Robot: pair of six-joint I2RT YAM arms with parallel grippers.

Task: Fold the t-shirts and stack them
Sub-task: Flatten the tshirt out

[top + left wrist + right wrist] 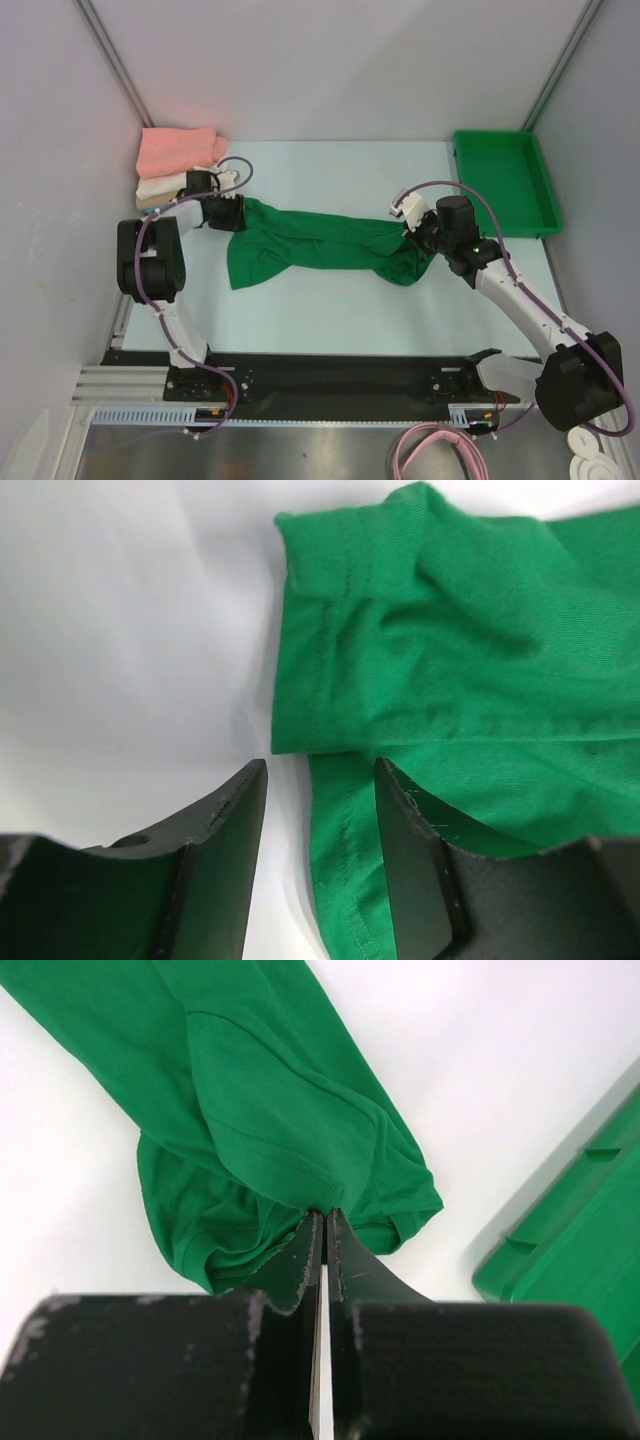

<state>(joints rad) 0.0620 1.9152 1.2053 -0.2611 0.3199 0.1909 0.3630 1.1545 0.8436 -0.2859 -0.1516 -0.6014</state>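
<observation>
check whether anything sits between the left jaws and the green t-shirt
Nothing visible does. The left jaws stand open right over the green t-shirt, its hem edge showing in the gap between them.

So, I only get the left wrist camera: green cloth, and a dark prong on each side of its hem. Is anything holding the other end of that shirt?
Observer: Yes. The right tool is shut on the far end of the green t-shirt, which is stretched sideways over the table.
Operator: Are there any other shirts around?
Observer: A folded stack sits in the far left corner, with a pink one on top and paler ones under it.
</observation>
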